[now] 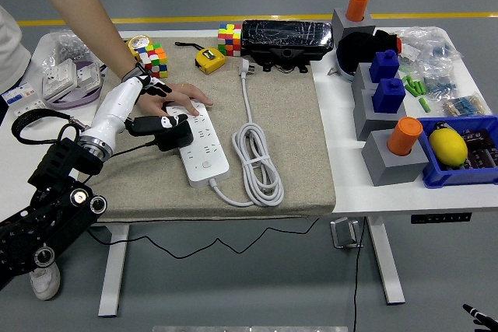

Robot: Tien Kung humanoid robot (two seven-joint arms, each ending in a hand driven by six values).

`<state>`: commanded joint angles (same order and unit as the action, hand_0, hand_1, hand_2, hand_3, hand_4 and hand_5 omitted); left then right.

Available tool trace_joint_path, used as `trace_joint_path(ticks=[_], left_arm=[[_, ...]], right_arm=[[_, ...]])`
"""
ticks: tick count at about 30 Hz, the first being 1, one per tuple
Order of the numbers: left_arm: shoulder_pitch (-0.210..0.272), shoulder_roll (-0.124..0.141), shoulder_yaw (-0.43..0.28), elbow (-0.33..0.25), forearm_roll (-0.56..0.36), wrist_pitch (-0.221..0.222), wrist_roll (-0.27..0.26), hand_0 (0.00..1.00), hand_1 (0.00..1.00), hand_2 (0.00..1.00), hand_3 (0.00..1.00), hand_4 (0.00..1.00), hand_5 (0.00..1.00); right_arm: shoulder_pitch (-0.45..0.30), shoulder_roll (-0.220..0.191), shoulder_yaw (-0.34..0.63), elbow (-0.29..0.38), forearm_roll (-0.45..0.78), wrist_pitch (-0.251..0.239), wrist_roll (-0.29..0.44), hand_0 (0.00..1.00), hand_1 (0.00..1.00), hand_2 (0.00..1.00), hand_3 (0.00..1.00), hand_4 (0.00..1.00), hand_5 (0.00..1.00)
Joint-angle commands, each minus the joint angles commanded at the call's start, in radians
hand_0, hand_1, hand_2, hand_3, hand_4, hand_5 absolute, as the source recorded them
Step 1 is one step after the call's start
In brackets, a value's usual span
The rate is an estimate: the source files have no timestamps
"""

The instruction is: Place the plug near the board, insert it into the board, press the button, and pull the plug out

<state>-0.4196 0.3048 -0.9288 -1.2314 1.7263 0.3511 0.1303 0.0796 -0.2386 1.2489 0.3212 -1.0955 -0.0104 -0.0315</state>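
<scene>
A white power strip [204, 144] lies on the beige mat [288, 130], running from upper left to lower right. My left hand [152, 123] comes in from the lower left on a white forearm and is shut on a black plug [174, 133]. The plug sits at the strip's left edge, touching or just above it. A person's hand [184, 98] reaches from the top left and rests flat on the strip's far end. Only a black tip of my right arm [476, 312] shows in the bottom right corner.
The strip's white cable [261, 162] lies coiled to its right, and its own plug [243, 67] lies near the mat's far edge. Colour cubes [152, 58], a yellow tape measure [209, 59] and a black box [286, 39] line the back. Grey blocks [393, 153] and a blue bin [467, 149] stand at the right.
</scene>
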Motion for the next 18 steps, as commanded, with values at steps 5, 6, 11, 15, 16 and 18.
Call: trace_joint_path(ticks=[5,6,11,15,16,18], left_arm=[[0.0,0.0,-0.003,-0.001,0.0,0.0,0.0,0.697,0.674,0.644,0.63,0.955,0.355],[-0.001,0.0,-0.004,-0.001,-0.001,-0.001,0.0,0.697,0.674,0.644,0.63,0.955,0.355],[-0.003,-0.001,-0.004,-0.001,-0.001,-0.003,0.0,0.698,0.674,0.645,0.631,0.956,0.356],[-0.005,-0.001,-0.006,0.0,-0.002,-0.005,0.001,0.698,0.673,0.645,0.63,0.956,0.357],[-0.007,-0.001,-0.006,0.0,-0.001,-0.006,0.001,0.698,0.673,0.645,0.63,0.956,0.357],[-0.008,-0.002,-0.007,0.0,-0.001,-0.006,0.001,0.698,0.673,0.645,0.63,0.956,0.357]], right_arm=[[0.001,0.0,0.002,0.0,-0.001,0.0,0.0,0.648,0.643,0.622,0.547,0.979,0.532],[0.001,0.0,0.002,0.0,-0.001,0.0,0.0,0.648,0.643,0.622,0.547,0.979,0.532],[0.002,0.001,0.004,0.0,-0.002,0.0,0.0,0.647,0.644,0.622,0.547,0.98,0.532],[0.005,0.001,0.008,0.001,-0.003,0.0,0.0,0.647,0.643,0.622,0.547,0.979,0.532],[0.005,0.0,0.009,0.001,-0.003,0.0,0.0,0.647,0.643,0.622,0.547,0.979,0.532],[0.006,0.0,0.01,0.0,-0.003,0.0,0.0,0.647,0.643,0.622,0.547,0.979,0.532]])
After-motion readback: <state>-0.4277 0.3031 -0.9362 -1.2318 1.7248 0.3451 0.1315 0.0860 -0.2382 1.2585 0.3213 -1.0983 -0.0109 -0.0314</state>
